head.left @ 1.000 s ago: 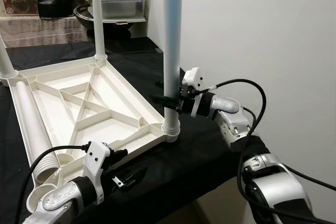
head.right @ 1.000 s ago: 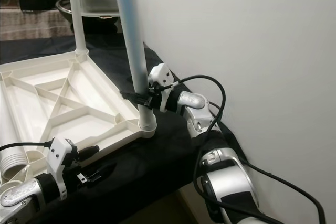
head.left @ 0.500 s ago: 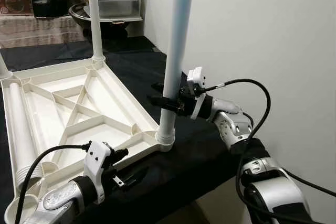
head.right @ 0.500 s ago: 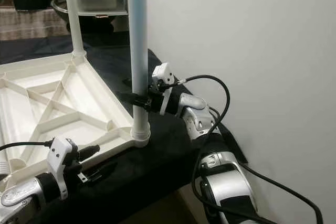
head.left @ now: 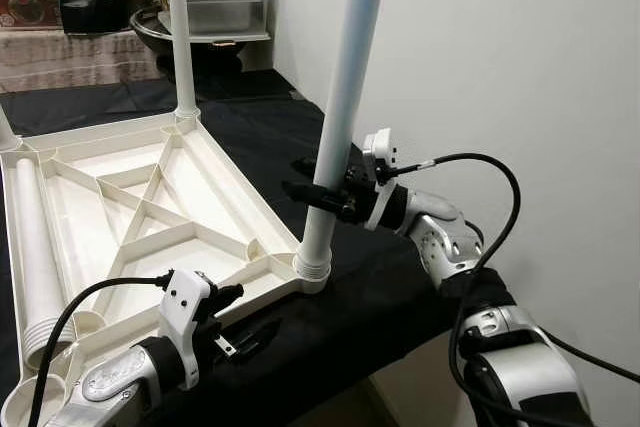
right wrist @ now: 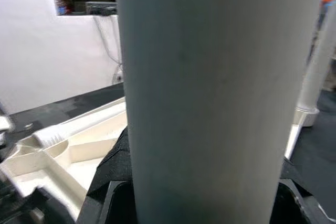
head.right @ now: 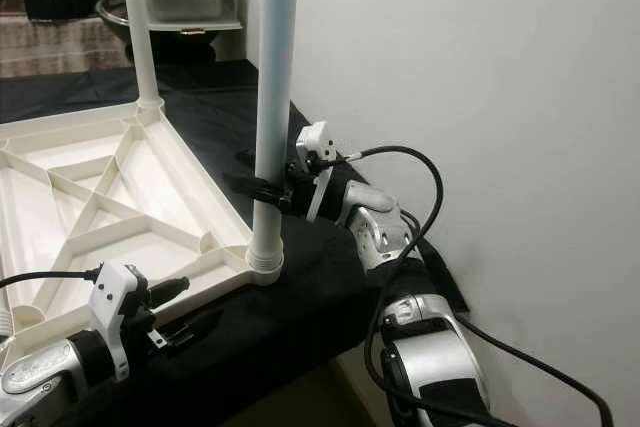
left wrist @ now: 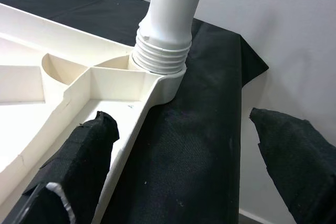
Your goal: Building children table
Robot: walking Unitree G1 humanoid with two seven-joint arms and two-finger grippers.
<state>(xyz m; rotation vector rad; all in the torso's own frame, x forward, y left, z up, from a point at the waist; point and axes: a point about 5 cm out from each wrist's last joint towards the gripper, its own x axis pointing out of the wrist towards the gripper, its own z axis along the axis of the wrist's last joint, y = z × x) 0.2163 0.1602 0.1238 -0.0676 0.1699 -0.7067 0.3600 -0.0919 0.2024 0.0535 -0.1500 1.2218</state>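
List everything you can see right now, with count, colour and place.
Tabletop: one, white, upside down on the cloth.
Legs: three upright in both far and the near right corner sockets, one lying inside the tabletop, all white.
Cloth: one, black, under the tabletop.
Container: one, clear, at the back.
Wall: white, on the right.
Left end effector: open, by the near edge.
Right end effector: shut on the near leg.

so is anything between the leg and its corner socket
Nothing visible. The leg, clamped by the right gripper, already sits in the tabletop's corner socket, leaning slightly, with threads still showing.
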